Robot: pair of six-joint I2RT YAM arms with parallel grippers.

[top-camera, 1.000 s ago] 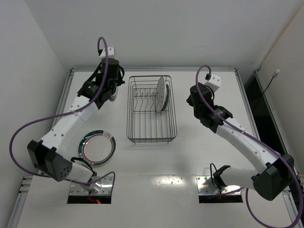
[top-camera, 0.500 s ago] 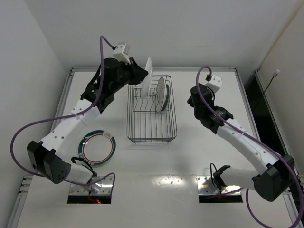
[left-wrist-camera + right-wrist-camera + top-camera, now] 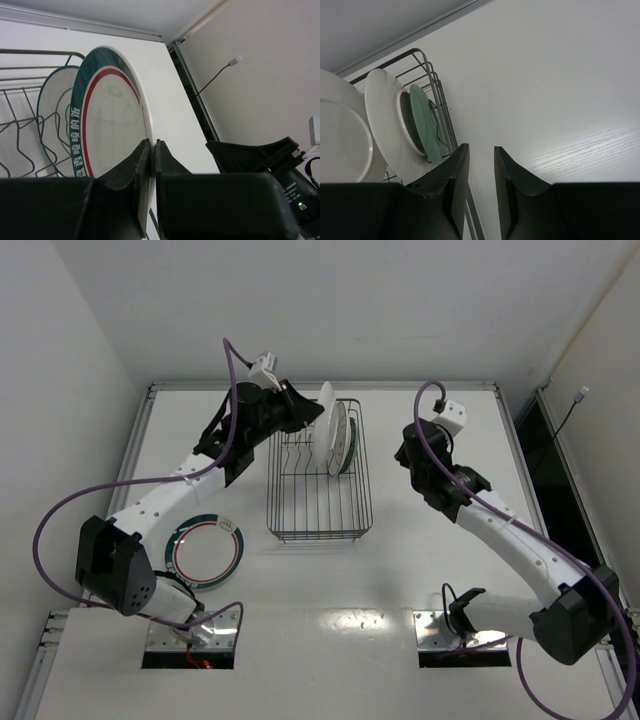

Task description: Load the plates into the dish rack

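We record a white desk (image 3: 430, 570) carrying the dish rack (image 3: 318, 537), which sits below the left pincer (image 3: 152, 146) and off to the left of the right pincer (image 3: 481, 150), apart from it. The left pincer is clamped on the rim of a plate with green-and-red rim rings (image 3: 110, 130), held upright on edge over the rack's far end. Just beyond that pincer, other plates (image 3: 342, 440) stand upright in the rack; we cannot tell their number for certain. A second ringed plate (image 3: 206, 551) lies flat on the desk, well apart from the left pincer, near that arm's base. The right pincer's jaws stand slightly apart, gripping nothing.
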